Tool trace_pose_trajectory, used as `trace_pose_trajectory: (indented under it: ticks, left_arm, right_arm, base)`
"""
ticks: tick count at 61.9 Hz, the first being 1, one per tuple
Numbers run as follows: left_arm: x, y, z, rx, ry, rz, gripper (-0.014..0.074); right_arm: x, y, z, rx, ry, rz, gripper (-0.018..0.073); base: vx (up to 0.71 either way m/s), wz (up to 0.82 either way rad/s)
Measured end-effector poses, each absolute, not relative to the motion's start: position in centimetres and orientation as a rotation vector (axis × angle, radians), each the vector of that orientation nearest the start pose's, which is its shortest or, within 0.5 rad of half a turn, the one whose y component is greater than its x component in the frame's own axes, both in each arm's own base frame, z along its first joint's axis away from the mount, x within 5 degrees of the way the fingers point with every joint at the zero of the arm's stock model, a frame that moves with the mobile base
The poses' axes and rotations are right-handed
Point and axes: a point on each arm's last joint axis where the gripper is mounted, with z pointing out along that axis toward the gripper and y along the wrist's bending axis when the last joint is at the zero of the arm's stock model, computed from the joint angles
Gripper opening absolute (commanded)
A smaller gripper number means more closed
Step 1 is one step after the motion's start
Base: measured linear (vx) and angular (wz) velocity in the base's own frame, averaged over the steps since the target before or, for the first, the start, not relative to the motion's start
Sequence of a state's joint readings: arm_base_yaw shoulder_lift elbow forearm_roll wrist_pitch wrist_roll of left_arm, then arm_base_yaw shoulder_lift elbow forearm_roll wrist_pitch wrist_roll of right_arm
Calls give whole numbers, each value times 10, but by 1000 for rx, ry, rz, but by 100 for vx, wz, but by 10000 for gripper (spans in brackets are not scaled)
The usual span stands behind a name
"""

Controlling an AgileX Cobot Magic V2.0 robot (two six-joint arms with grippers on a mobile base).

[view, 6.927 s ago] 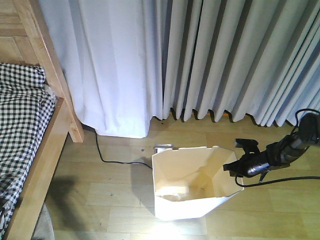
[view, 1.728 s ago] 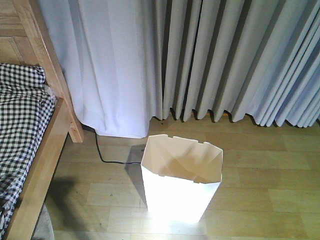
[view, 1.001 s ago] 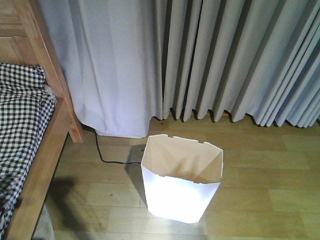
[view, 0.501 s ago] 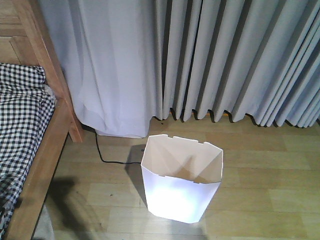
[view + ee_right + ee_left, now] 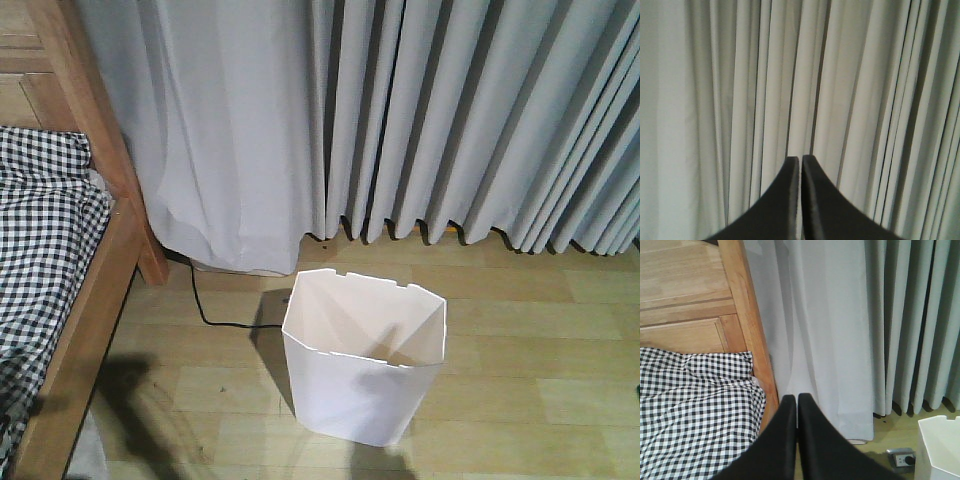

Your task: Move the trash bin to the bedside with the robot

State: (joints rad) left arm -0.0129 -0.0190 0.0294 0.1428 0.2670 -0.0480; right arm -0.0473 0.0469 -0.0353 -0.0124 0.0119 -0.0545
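Observation:
The white trash bin (image 5: 362,360) stands upright on the wooden floor in front of the curtains, a short way right of the bed. Its corner shows at the lower right of the left wrist view (image 5: 940,447). The bed (image 5: 60,260) has a light wooden frame and black-and-white checked bedding (image 5: 695,410). My left gripper (image 5: 797,399) is shut and empty, raised and facing the bed post and curtain. My right gripper (image 5: 800,160) is shut and empty, facing the grey curtains. Neither arm shows in the front view.
Grey and white curtains (image 5: 400,120) hang along the back wall. A black cable (image 5: 215,318) runs on the floor from the bed post toward the bin. A power outlet box (image 5: 901,458) lies on the floor by the bin.
The right arm, which was at the tilted bin's rim, has left the front view. The bin now stands upright, slightly left of where it leaned. It has not moved in the last second.

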Motion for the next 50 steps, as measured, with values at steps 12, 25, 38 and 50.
trace_pose_trajectory:
  ticks: [12,25,38,50]
  left_arm:
    - [55,3,180,63,1758,89,-6]
    - [55,3,180,63,1758,89,-6]
    - [55,3,180,63,1758,89,-6]
    - [55,3,180,63,1758,89,-6]
  right_arm:
    - [57,-3,204,27,1507,-48,-11]
    - [57,-3,201,42,1534,-33,-11]
    - [57,-3,198,27,1567,-53,-11]
    - [57,-3,197,26,1584,-56,-11]
  base:
    - [0,0]
    - [0,0]
    - [0,0]
    - [0,0]
